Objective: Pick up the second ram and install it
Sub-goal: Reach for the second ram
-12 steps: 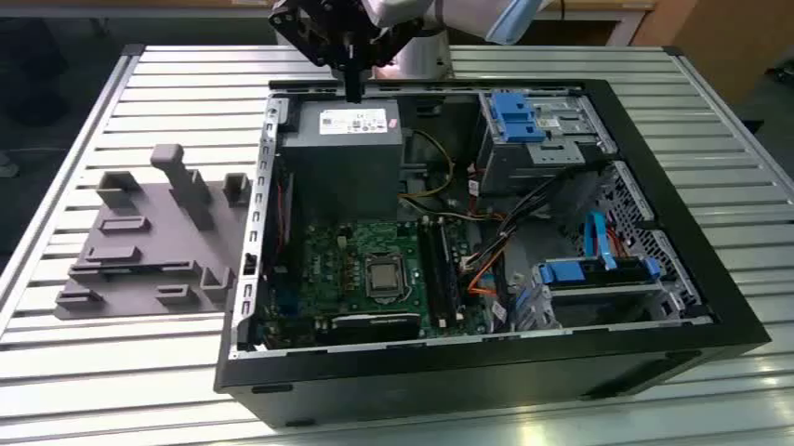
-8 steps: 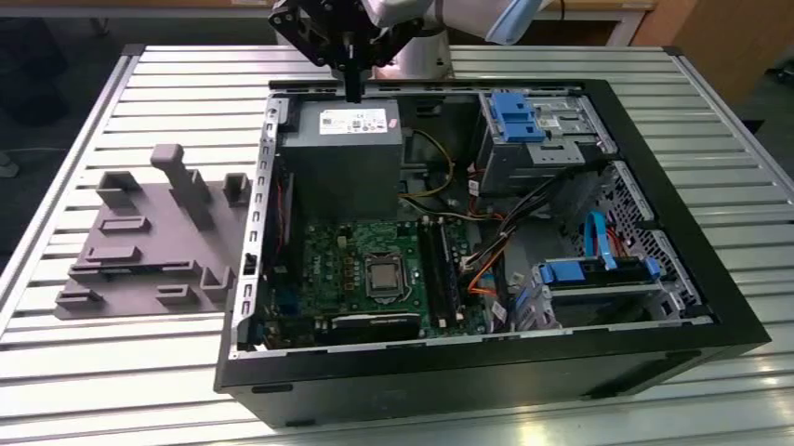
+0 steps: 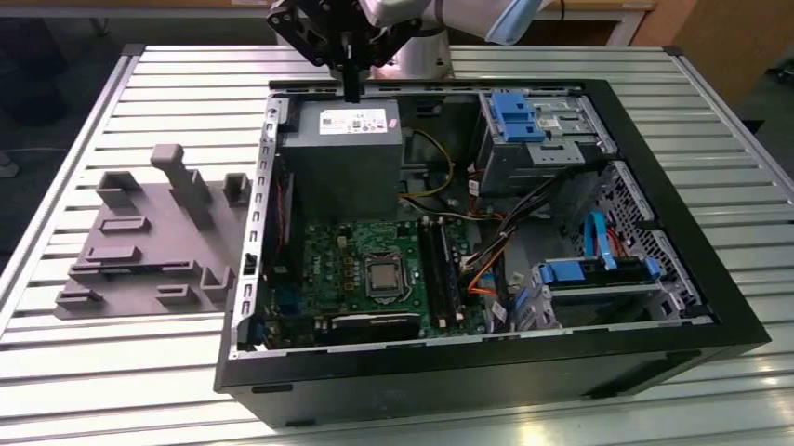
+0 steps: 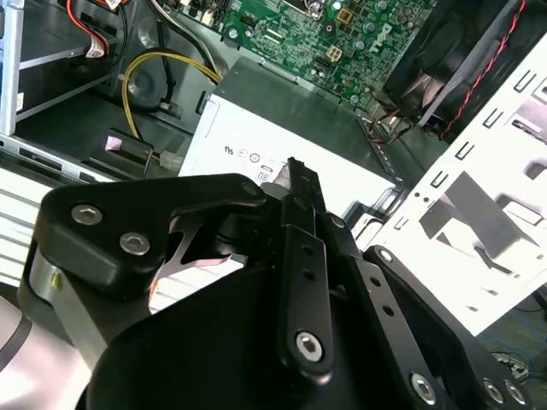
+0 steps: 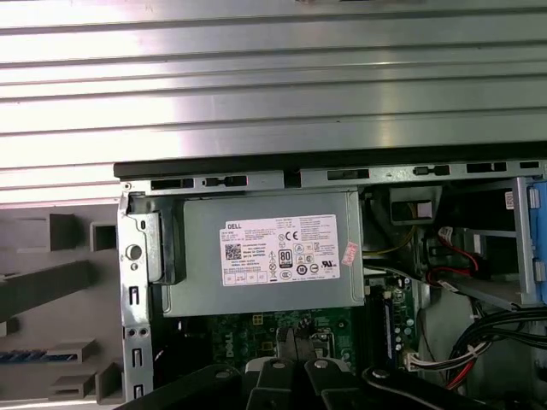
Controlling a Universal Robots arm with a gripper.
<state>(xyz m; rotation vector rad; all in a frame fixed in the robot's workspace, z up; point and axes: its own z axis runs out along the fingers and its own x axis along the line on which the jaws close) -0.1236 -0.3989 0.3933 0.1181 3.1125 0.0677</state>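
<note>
The bench (image 3: 99,372) was a top of pale ribbed metal slats, and bright light glared off it in bands in the first wrist view (image 5: 273,94). Past its far corner stood a brown wooden panel (image 3: 726,42) with grey floor (image 3: 772,107) below it, at the exterior view's right.

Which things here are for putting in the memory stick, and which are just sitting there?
For the job: gripper, the second ram (probably the bluish strip in the gray holder), memory slots.
Just there: power supply, blue drive brackets, fan.
</note>
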